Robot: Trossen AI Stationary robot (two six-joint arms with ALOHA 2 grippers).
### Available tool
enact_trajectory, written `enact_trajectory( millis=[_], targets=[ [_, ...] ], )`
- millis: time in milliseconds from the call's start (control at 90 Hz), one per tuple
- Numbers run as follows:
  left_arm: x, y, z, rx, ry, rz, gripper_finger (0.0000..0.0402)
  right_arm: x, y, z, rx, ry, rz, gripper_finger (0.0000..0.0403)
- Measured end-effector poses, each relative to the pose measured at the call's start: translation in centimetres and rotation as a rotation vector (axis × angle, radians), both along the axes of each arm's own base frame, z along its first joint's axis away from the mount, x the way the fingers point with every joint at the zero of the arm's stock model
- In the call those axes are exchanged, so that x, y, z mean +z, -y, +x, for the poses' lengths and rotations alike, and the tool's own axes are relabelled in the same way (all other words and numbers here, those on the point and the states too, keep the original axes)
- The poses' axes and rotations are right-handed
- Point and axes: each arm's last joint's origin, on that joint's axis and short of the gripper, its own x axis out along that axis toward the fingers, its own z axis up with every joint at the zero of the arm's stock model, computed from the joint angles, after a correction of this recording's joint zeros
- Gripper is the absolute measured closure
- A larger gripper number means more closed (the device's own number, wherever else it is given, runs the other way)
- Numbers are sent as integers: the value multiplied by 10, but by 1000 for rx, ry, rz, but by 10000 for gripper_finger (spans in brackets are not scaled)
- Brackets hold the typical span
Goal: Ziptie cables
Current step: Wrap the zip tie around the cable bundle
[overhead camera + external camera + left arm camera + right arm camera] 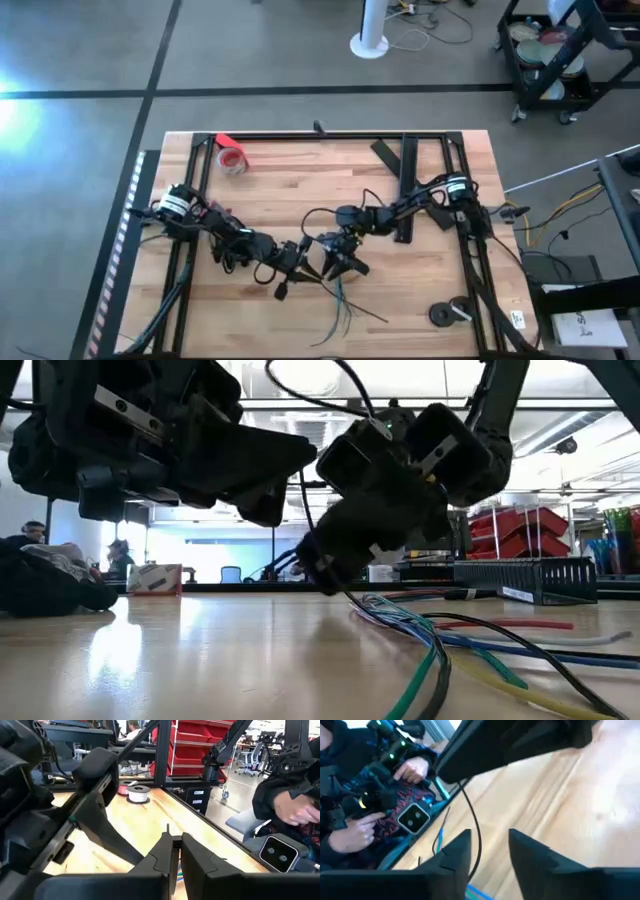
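cables (440,645) thin, glossy, fanned on pale wood; left claw (176,851) nearly together; right claw (489,851) apart.

- Desk (300,190): pale wood butcher-block top, dark metal frame along the back and both sides.
- Cables (345,300): loose bundle lying on the desk near the front edge, ends fanned out toward the front; green, blue and dark strands visible in the low view.
- Red tape roll (232,160): on the desk near the back left corner.
- Wide flat black strips (405,180): lying at the back right.
- Two dark round discs (450,313): front right corner, just beside each other.
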Motion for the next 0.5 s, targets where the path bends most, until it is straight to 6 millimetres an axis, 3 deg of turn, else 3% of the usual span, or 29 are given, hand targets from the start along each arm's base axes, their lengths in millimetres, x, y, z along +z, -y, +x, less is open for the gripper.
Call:
enact_trajectory(
  millis=[267, 500],
  targets=[
    [-4, 0, 0, 4, -48, -12, 395, 39, -2, -23, -156, -167, -330, 207],
    [-9, -1, 0, 20, -109, -18, 395, 74, -42, -60, -189, -312, -497, 203]
  ],
)
